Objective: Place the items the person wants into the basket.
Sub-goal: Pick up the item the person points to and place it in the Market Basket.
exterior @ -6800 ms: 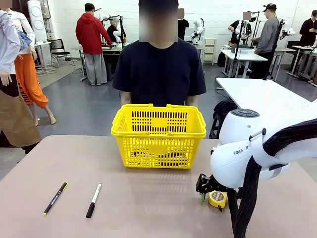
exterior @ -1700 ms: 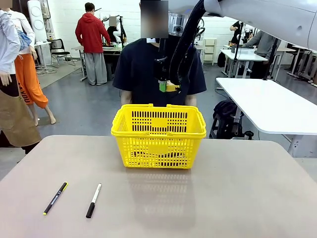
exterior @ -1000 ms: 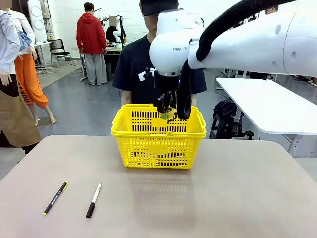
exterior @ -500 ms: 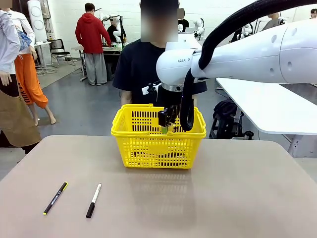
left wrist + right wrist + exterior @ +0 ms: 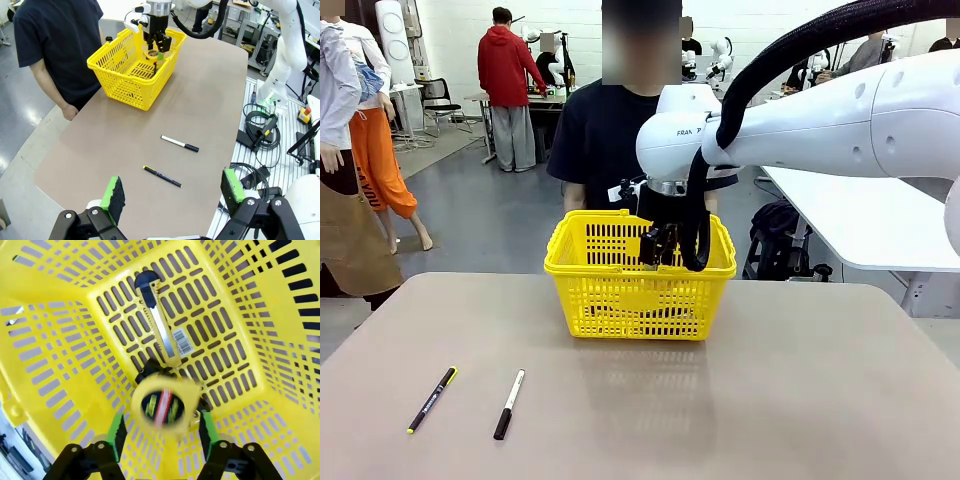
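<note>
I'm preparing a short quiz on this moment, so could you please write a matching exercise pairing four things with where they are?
Things:
1. utility knife
2. tape measure
3. marker
4. left gripper

Places:
A. on the bare table, beside a pen
B. flat on the basket floor
C. open, high above the table
D. between the right gripper fingers, over the basket

Pairs: 1-B, 2-D, 3-A, 4-C

The basket (image 5: pixel 640 290) is glossy yellow moulded plastic with slotted walls, the utility knife (image 5: pixel 157 322) inside it shows a smooth plastic body beside a paper barcode label, the tabletop (image 5: pixel 770 400) is matt, smooth beige laminate, and the right arm's shell (image 5: pixel 840 120) is glossy white plastic.
</note>
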Controlling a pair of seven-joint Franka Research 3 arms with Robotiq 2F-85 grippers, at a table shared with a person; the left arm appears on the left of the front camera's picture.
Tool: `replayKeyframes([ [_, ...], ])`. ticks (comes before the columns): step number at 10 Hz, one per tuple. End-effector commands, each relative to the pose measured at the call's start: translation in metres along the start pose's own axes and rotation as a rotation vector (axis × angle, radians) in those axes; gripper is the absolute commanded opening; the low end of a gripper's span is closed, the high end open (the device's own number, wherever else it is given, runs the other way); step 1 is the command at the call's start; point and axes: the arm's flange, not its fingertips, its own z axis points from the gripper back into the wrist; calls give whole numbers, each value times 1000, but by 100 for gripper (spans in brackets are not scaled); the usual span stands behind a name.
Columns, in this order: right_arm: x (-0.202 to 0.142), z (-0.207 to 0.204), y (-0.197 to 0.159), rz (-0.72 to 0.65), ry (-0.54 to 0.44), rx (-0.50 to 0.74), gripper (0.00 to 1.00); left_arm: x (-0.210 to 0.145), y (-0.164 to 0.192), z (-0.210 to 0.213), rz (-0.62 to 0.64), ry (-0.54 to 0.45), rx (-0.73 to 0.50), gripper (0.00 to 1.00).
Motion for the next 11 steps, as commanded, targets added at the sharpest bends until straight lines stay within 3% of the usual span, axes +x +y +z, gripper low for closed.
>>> replayKeyframes([
  [1,0,5,0,20,-2,2,100,-1,0,0,-20,-19,-4,100],
  [7,-2,11,5,18,-2,11,100,-1,0,0,-20,-19,-4,100],
  [9,-35,87,24,-114,38,122,100,-1,0,0,-20,-19,-4,100],
  [11,-114,191,79,-212,9,89,100,-1,0,0,-20,-19,-4,100],
])
